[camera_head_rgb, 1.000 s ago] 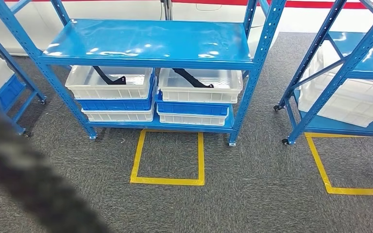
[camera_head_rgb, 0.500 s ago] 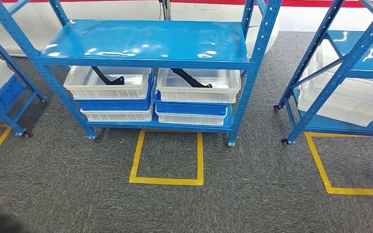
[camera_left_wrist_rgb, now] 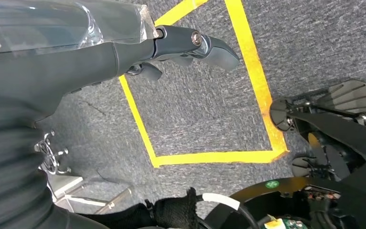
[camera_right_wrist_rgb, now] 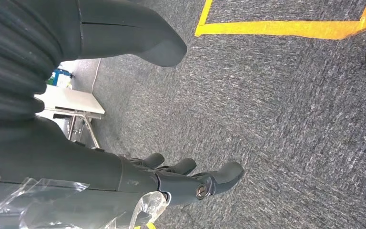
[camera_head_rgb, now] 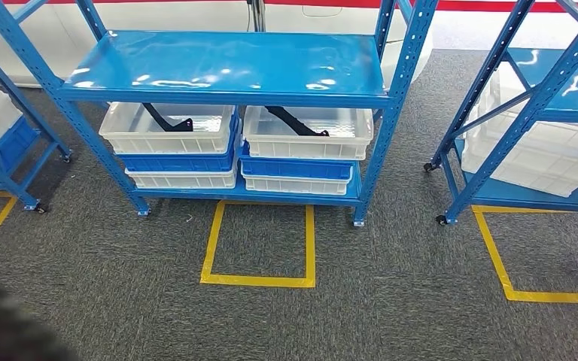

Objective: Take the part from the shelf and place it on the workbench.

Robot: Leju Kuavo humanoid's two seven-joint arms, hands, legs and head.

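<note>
Two black parts lie in white bins on the lower level of the blue shelf (camera_head_rgb: 229, 66) ahead: one part (camera_head_rgb: 167, 119) in the left bin (camera_head_rgb: 169, 129), the other part (camera_head_rgb: 295, 120) in the right bin (camera_head_rgb: 308, 134). My left hand (camera_left_wrist_rgb: 186, 45) hangs over the grey carpet with its fingers stretched out, holding nothing. My right hand (camera_right_wrist_rgb: 181, 179) also hangs over the carpet, thumb (camera_right_wrist_rgb: 138, 40) well apart from the fingers, empty. A dark blurred shape (camera_head_rgb: 7, 327) fills the lower left corner of the head view.
Blue and white bins (camera_head_rgb: 184, 162) are stacked under the top bins. A yellow tape square (camera_head_rgb: 260, 280) marks the floor before the shelf. A second blue shelf (camera_head_rgb: 549, 90) with white bins stands right, a third (camera_head_rgb: 0, 162) left. A white table (camera_right_wrist_rgb: 71, 102) on metal legs stands nearby.
The wide dark blur that crossed the left of the head view a second ago has dropped away to the lower left corner. Shelf, bins and parts have not moved.
</note>
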